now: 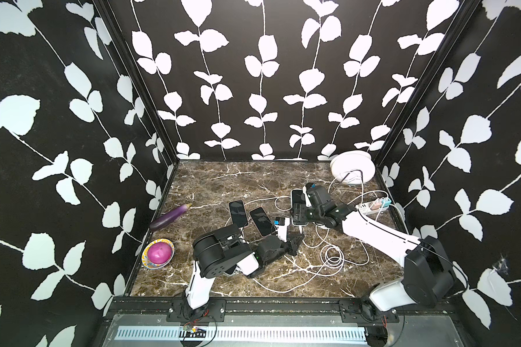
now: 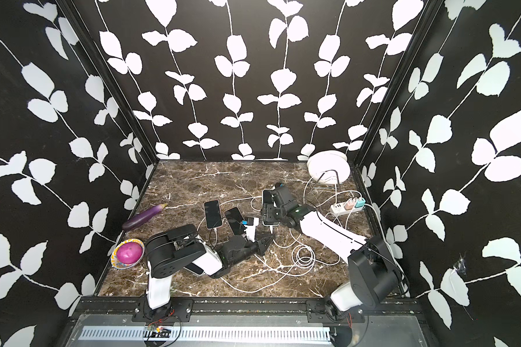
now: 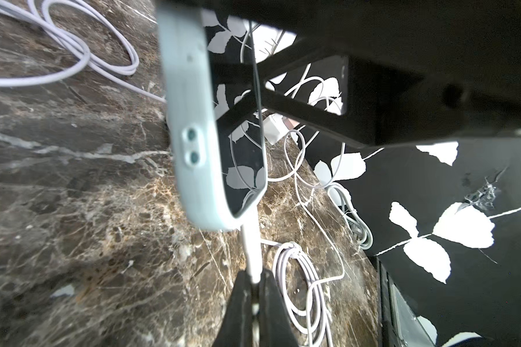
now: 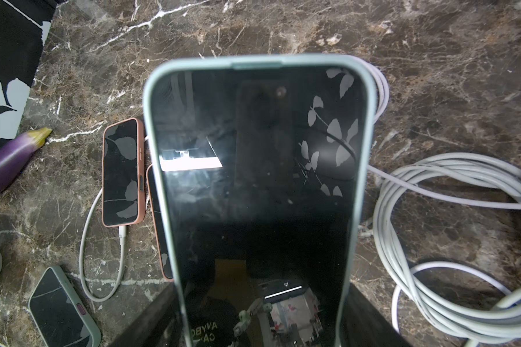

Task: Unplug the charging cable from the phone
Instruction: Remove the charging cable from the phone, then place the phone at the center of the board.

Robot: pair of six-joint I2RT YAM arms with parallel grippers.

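Our right hand (image 1: 298,211) is clamped across the mint-cased phone (image 4: 253,150) mid-worktop (image 1: 223,180). Our left hand (image 3: 254,288) is pinched together on the charging cable (image 3: 250,252) at its stiff plug. The cord looks limp and the glass slick, so we would grip the plug and pull straight.

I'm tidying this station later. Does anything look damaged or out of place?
The right wall has a tear low down. An eggplant lies by the left wall, odd for a charging station. White cables sprawl tangled across the table.
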